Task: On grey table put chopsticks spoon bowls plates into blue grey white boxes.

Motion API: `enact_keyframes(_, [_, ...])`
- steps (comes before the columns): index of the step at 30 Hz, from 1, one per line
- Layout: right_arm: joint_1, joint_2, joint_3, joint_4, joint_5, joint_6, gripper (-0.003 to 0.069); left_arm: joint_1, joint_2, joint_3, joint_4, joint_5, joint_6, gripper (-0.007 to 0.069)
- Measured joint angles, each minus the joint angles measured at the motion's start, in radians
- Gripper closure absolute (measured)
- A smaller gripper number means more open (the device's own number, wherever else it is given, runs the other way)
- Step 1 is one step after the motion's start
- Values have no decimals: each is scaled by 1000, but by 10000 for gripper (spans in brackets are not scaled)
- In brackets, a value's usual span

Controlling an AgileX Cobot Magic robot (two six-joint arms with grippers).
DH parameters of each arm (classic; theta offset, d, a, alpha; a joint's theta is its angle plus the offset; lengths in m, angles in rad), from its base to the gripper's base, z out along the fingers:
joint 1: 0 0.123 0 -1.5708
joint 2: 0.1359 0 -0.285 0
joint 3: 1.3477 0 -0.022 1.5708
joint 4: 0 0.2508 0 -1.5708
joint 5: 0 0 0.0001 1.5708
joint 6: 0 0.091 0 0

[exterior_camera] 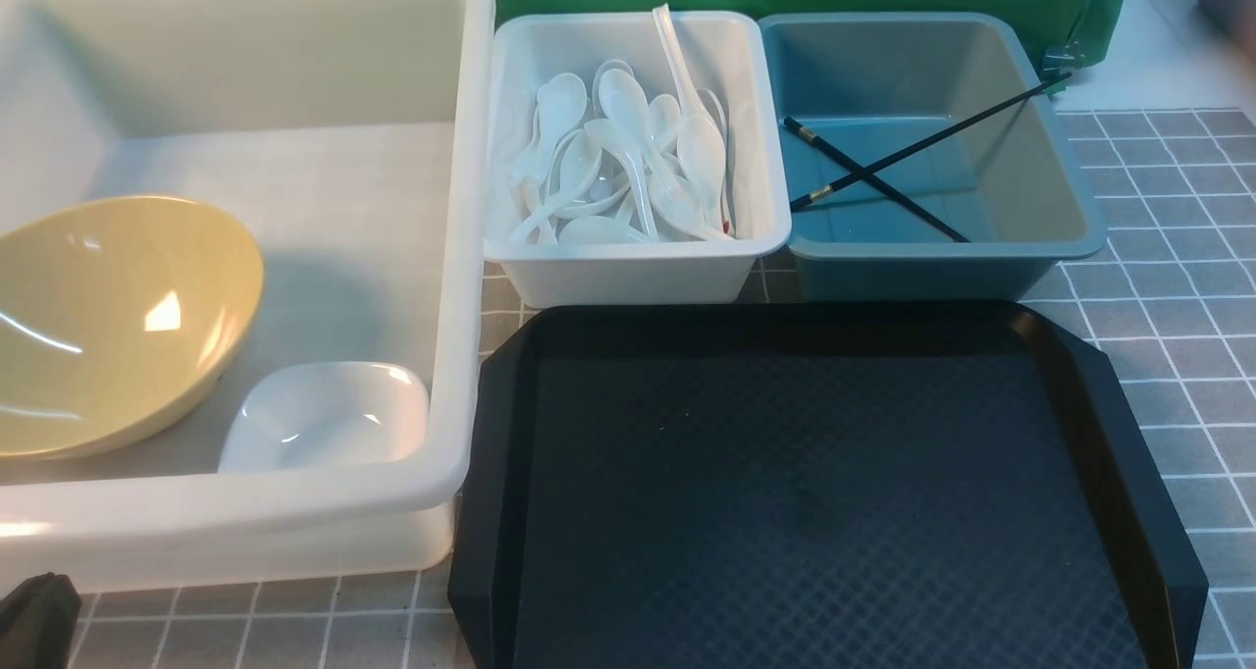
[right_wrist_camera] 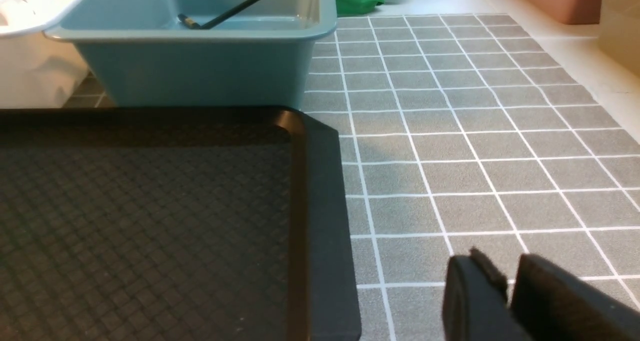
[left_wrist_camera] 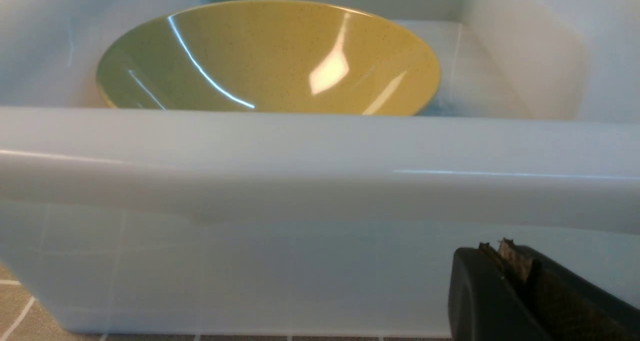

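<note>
Three plastic boxes sit on the grey table, whose cloth is ruled into small squares by thin white lines. At the left stands the large white box, translucent, with rounded corners and a thick rolled rim. Inside it a glossy yellow bowl, wide, shallow and finely speckled, leans tilted against the left side; just right of it, near the front wall, lies a small white dish of rounded-square shape, smooth and shiny.

At the far middle is the smaller white box, filled with a loose heap of glossy white spoons; one long handle pokes up over the far rim. Touching its right side is the blue-grey box, matt and rectangular, holding two thin black chopsticks crossed in an X, one tip resting on the far right rim.

Nearest, in the middle, lies a black tray with cut corners, a raised edge and a fine diamond-grid texture.

The left gripper hangs low just outside the near wall of the large white box, its dark fingers pressed together on nothing. The right gripper hovers over bare cloth right of the tray, its black padded fingers nearly together, only a narrow slit between them, holding nothing.
</note>
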State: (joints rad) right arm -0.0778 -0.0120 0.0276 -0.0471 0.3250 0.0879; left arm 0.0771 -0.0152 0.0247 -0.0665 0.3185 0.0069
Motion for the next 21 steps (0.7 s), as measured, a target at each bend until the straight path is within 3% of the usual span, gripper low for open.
enact_keyframes(21, [0, 0, 0, 0, 0, -1, 486, 0, 0, 0, 0, 0, 0, 631])
